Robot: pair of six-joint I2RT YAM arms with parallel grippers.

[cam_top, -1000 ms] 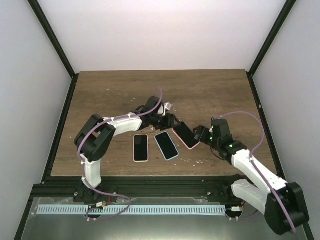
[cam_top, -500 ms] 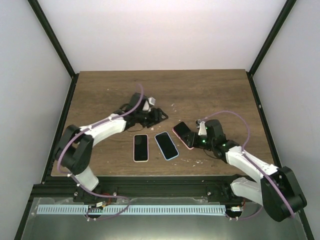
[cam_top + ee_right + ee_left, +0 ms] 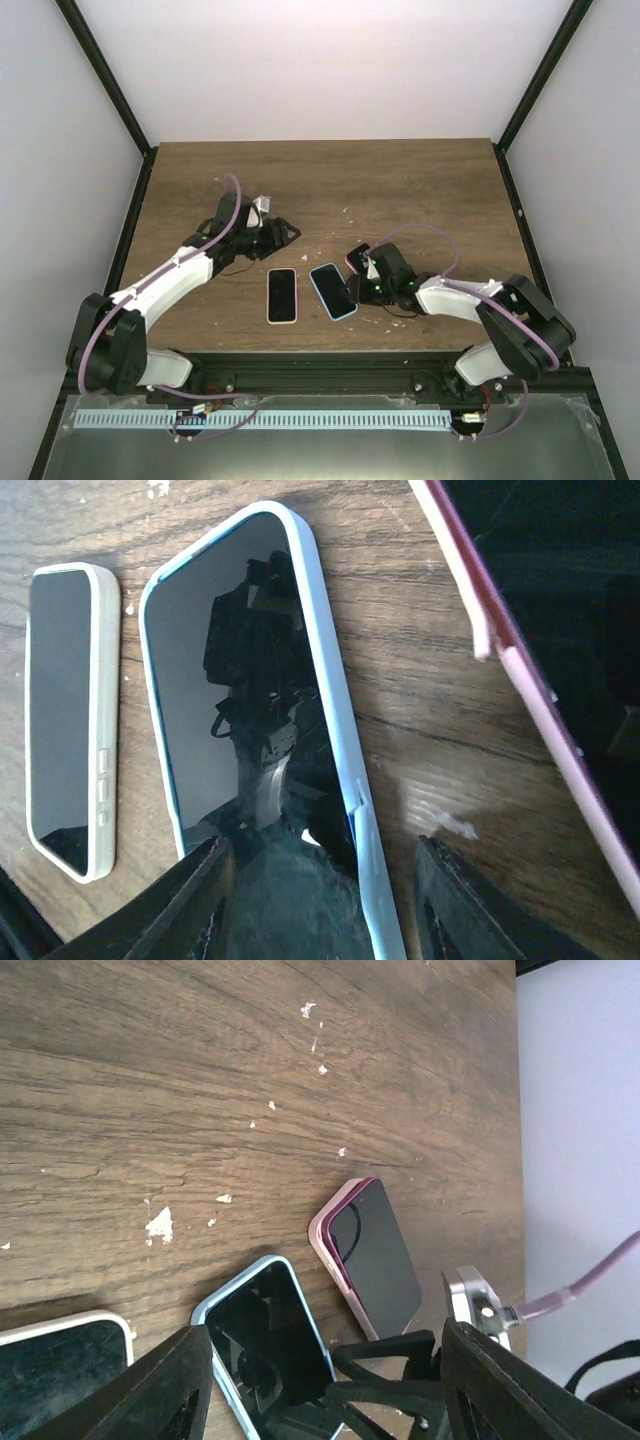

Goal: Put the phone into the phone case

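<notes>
The right gripper (image 3: 320, 852) has its jaws apart, straddling the near end of a glossy phone in a light blue round-cornered case (image 3: 240, 680); whether the fingers touch it cannot be told. The left gripper (image 3: 322, 1338) also has its jaws spread wide, with nothing between them, over the brown wood-grain table (image 3: 200, 1060).

The dark-glass phone (image 3: 378, 1260) lies flat and face up in the pale pink case (image 3: 320, 1225), just right of the blue one. Its long axis runs diagonally, far end toward the left. The right wrist view shows a step in the pink edge and a darker red rim above it, so full seating cannot be judged. The top view hides the phone's near end behind the right gripper.

A phone in a cream case (image 3: 62, 710) lies left of the blue one.
</notes>
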